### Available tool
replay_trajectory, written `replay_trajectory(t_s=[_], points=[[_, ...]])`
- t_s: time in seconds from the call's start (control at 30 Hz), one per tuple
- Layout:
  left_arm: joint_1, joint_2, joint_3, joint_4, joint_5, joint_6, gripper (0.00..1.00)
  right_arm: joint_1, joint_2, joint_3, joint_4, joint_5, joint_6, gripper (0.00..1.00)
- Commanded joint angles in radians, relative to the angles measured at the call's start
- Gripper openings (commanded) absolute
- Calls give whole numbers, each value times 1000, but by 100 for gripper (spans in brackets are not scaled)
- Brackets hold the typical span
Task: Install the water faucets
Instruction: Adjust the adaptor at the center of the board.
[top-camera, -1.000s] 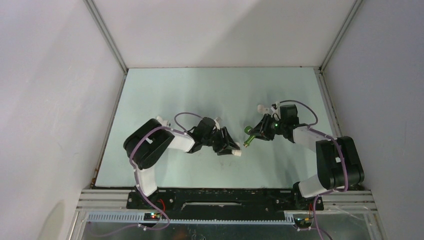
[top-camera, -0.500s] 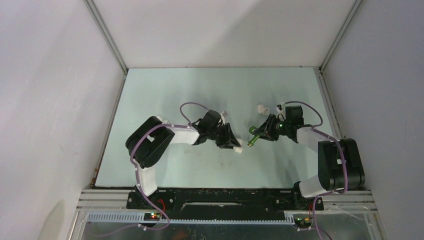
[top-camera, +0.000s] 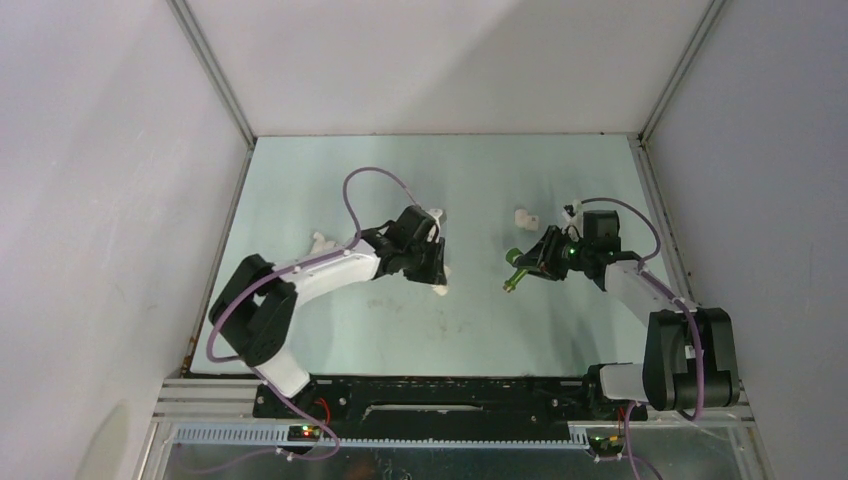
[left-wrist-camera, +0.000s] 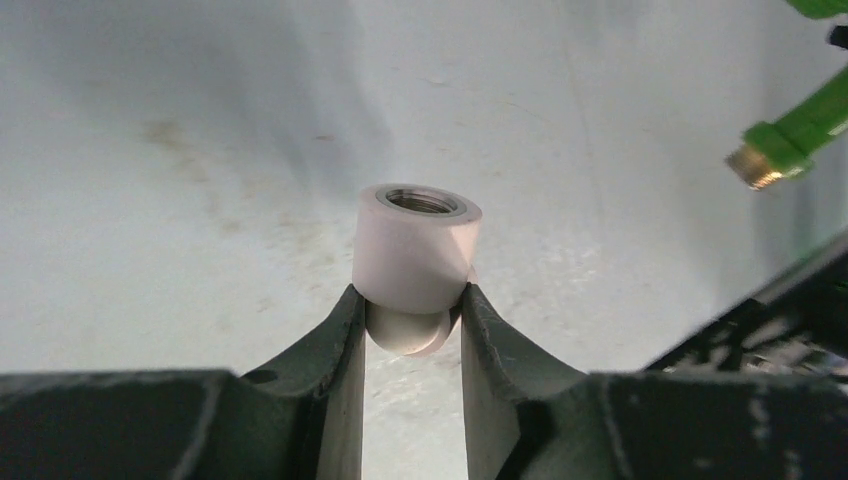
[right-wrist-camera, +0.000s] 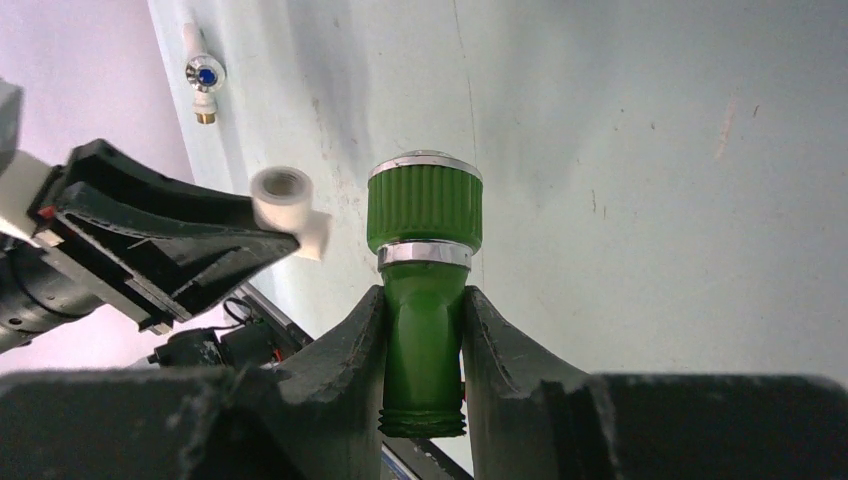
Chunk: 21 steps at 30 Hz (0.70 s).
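Note:
My right gripper (top-camera: 533, 264) is shut on the bright green faucet (top-camera: 514, 274) and holds it above the table; in the right wrist view the fingers (right-wrist-camera: 365, 330) clamp its body (right-wrist-camera: 425, 250) below the ribbed knob. My left gripper (top-camera: 436, 278) is shut on a stubby white pipe fitting (top-camera: 441, 290), whose threaded opening (left-wrist-camera: 417, 245) points away from the fingers. The green faucet's brass-tipped end (left-wrist-camera: 785, 145) shows at the upper right of the left wrist view, apart from the fitting. The white faucet (top-camera: 321, 240) lies on the table behind the left arm and also shows in the right wrist view (right-wrist-camera: 205, 80).
A second white pipe fitting (top-camera: 525, 217) lies on the pale green table (top-camera: 420, 170) behind the right gripper. Grey walls enclose the table on three sides. Both arm bases stand on the black rail (top-camera: 440, 398) at the near edge.
My left gripper has carried the white fitting to the left, away from the green faucet, and the gap between them has widened. The left arm has drawn back to the left, uncovering the white faucet. The right gripper shifted slightly right.

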Motion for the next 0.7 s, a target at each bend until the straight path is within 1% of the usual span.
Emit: replay_trajectory(t_s=[0.0, 0.07, 0.2, 0.3, 0.4, 0.53, 0.63, 0.67], points=[[-31, -94, 31, -167, -277, 172, 0, -3, -40, 33, -19, 1, -30, 0], [-49, -89, 31, -199, -356, 179, 0, -3, -40, 33, -21, 3, -33, 0], [-104, -32, 58, -253, -484, 166, 0, -6, -42, 33, -31, 8, -40, 0], [-146, 6, 77, -278, -552, 139, 0, -10, -52, 33, -36, 10, -40, 0], [-175, 18, 76, -268, -575, 124, 0, -17, -63, 33, -38, 13, -38, 0], [-186, 32, 76, -264, -563, 108, 14, -27, -69, 33, -44, 11, -41, 0], [-188, 34, 75, -264, -559, 103, 29, -33, -74, 33, -45, 8, -40, 0], [-188, 32, 74, -264, -557, 103, 35, -35, -76, 33, -45, 9, -40, 0]])
